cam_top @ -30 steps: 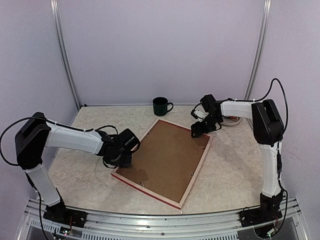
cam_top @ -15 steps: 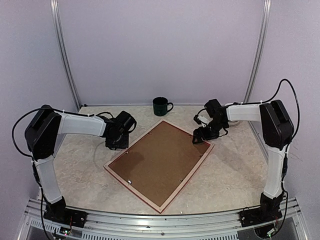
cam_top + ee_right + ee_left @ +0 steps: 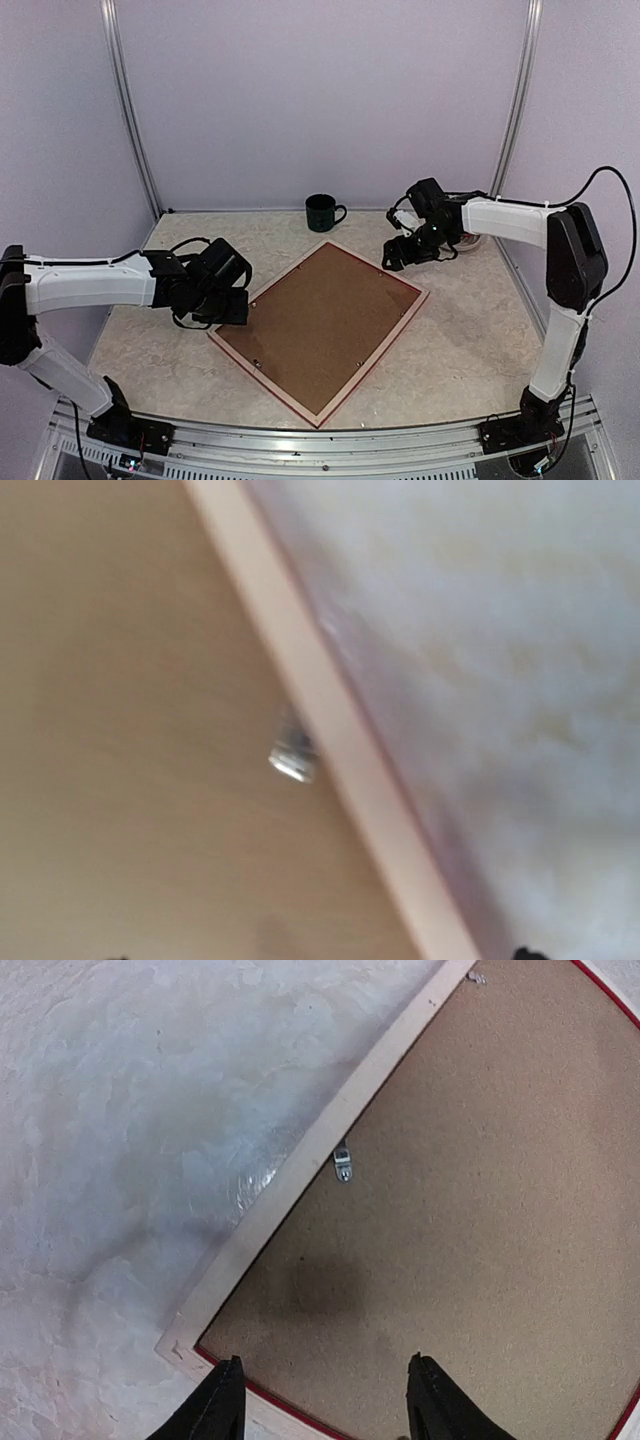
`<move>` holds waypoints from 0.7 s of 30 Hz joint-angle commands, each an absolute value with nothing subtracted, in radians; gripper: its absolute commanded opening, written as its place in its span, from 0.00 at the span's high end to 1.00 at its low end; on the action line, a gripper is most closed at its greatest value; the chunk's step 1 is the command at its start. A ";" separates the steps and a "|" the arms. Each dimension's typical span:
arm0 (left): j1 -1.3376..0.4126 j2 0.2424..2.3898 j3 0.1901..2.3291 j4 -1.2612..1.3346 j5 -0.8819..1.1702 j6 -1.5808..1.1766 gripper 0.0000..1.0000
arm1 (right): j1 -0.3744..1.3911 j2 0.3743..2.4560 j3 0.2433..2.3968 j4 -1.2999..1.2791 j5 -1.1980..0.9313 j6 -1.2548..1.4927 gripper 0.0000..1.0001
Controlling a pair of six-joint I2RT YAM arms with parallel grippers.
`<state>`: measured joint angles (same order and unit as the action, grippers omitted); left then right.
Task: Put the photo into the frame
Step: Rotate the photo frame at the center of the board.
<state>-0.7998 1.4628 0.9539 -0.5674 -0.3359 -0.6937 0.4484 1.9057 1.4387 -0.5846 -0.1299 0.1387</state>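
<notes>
The frame (image 3: 262, 378) lies face down on the table, pale wood back up, with a thin red outer edge. The brown backing board (image 3: 320, 320) fills it. The photo is hidden. My left gripper (image 3: 226, 308) is open and empty just above the frame's left corner; in the left wrist view (image 3: 325, 1405) its fingers straddle the board near the rim (image 3: 300, 1175) and a metal clip (image 3: 342, 1163). My right gripper (image 3: 393, 258) hovers over the frame's far right edge; its blurred wrist view shows rim (image 3: 330, 730), clip (image 3: 293, 760) and wide-apart tips (image 3: 520, 952).
A dark green mug (image 3: 322, 212) stands at the back, just beyond the frame's far corner. A small round object (image 3: 466, 240) lies behind the right arm. Bare marbled table (image 3: 470, 340) lies on both sides of the frame.
The frame has turned and slid left. My left gripper swung back, then returned to the frame's left corner. My right gripper has risen a little from the far edge.
</notes>
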 commanded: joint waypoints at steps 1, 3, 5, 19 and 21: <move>-0.895 1.444 0.886 -0.633 -0.306 -0.754 0.43 | 0.535 1.856 1.493 -0.614 -0.087 0.117 0.18; -0.941 1.474 0.886 -0.672 -0.343 -0.766 0.41 | 0.563 1.857 1.496 -0.612 -0.082 0.115 0.17; -0.968 1.517 0.891 -0.696 -0.357 -0.781 0.39 | 0.575 1.860 1.493 -0.613 -0.071 0.118 0.17; -1.051 1.465 0.866 -0.743 -0.245 -0.973 0.25 | 0.591 1.852 1.419 -0.574 -0.008 0.118 0.16; -1.054 1.472 0.858 -0.726 -0.240 -0.993 0.23 | 0.590 1.867 1.428 -0.570 -0.008 0.114 0.16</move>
